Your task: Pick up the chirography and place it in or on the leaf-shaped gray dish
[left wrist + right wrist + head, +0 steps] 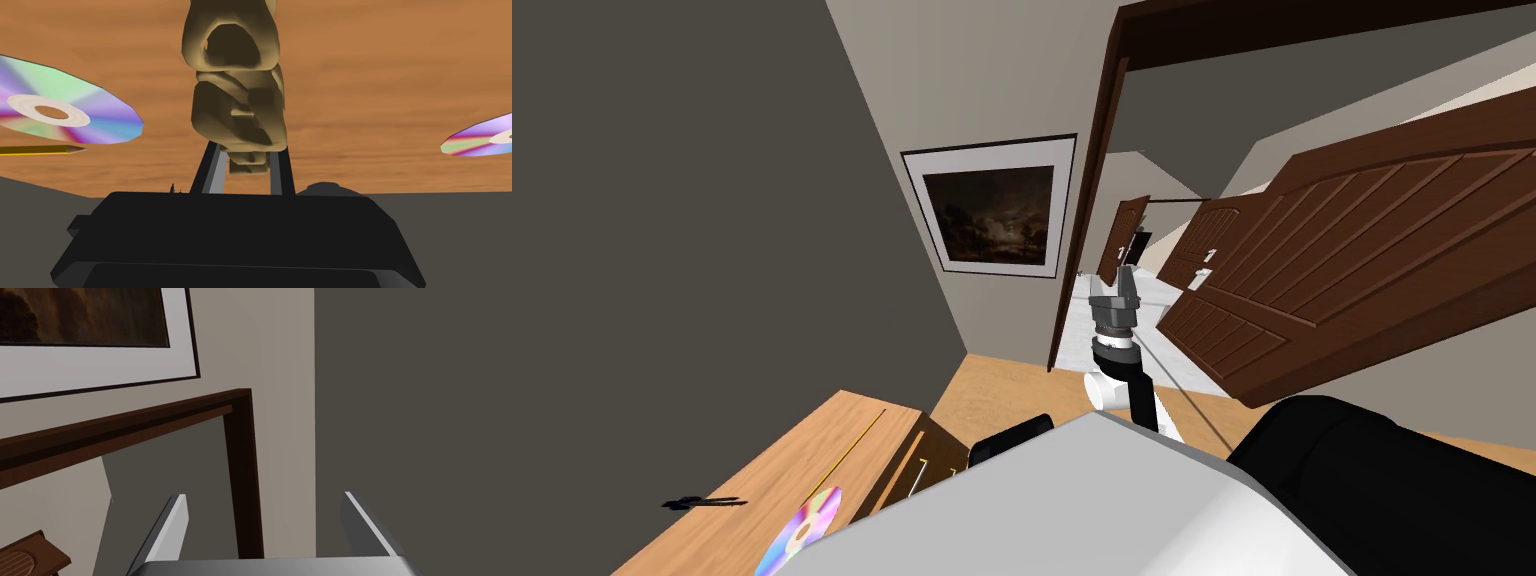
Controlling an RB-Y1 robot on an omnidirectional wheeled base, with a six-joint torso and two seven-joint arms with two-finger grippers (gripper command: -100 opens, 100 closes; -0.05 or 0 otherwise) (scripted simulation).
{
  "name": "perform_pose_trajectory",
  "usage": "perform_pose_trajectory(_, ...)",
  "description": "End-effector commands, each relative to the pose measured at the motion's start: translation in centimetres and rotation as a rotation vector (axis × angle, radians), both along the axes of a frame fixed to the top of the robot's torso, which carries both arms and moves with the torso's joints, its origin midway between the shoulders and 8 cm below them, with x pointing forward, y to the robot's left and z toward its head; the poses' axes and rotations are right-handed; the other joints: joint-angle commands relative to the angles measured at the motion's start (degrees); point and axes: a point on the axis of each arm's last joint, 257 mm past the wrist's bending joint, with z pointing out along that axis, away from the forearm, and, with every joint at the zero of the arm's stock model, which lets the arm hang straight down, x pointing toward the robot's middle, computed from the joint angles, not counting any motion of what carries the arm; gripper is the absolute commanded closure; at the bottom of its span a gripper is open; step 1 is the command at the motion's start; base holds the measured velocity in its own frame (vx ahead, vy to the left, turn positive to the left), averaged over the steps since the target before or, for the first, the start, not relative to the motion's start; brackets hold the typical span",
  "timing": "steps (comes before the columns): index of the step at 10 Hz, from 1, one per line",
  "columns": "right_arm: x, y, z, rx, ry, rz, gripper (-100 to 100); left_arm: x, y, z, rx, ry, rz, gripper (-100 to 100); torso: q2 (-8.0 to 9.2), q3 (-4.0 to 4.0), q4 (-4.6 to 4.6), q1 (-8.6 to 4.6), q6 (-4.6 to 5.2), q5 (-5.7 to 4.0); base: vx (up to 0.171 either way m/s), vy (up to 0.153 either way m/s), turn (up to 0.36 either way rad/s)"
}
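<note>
The chirography (235,100) is a lumpy tan piece, and your left tool (246,169) has it. The two fingers (214,172) are pinched onto its narrow near end, and the bulk of it stands out past the tips over the brown worktop (375,75). I can't tell from here whether its far end is clear of the surface.

That grip is the worry. You're holding the thin end of an uneven shape with most of its mass beyond the pinch. I judge that a quick swing or a sharp wrist turn could make it pivot between the blades or slide out.

Watch the neighbours too. A rainbow disc (65,107) and a yellow pencil (40,149) lie to one side of the piece, and a second disc (480,137) lies to the other. Travel low and the overhang could sweep them off.

Your right tool (265,523) has its fingers spread with nothing between them, and it's raised towards the brown door (1362,260). A broad torso turn could clip it. Wherever the leaf-shaped gray dish lies, go gently.
</note>
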Motion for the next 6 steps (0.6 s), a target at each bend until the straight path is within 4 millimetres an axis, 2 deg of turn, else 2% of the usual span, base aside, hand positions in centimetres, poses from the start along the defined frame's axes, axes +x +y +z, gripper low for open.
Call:
perform_pose_trajectory(1, 0.0, 0.0, 0.0, 0.0, 0.0, 0.0, 0, 0.0, 0.0, 0.8, 0.0, 0.002, -0.006, 100, 0.0, 0.0, 0.0, 0.0, 0.0, 0.0, 0.006, -0.037, 0.03)
perform_pose_trajectory(2, 0.0, 0.0, 0.0, 0.0, 0.0, 0.0, 0, 0.0, 0.0, 0.5, 0.0, 0.001, -0.003, 100, -0.01, -0.01, 0.0, -0.02, 0.01, -0.01, 0.003, -0.017, 0.008)
perform_pose_trajectory(3, 0.0, 0.0, 0.0, 0.0, 0.0, 0.0, 0, 0.0, 0.0, 0.5, 0.0, 0.001, -0.003, 0, -0.02, -0.01, -0.01, 0.06, 0.02, 0.02, 0.0, 0.0, 0.0)
perform_pose_trajectory(4, 0.0, 0.0, 0.0, 0.0, 0.0, 0.0, 0, 1.0, 1.3, 1.5, 0.008, 0.001, 0.009, 100, -0.01, -0.01, -0.01, 0.12, 0.02, 0.03, -0.075, 0.012, -0.137)
perform_pose_trajectory(6, 0.0, 0.0, 0.0, 0.0, 0.0, 0.0, 0, 1.8, 2.4, 2.4, 0.017, 0.001, 0.017, 100, 0.33, 0.18, 0.06, 0.26, 0.06, 0.01, -0.116, 0.016, -0.114)
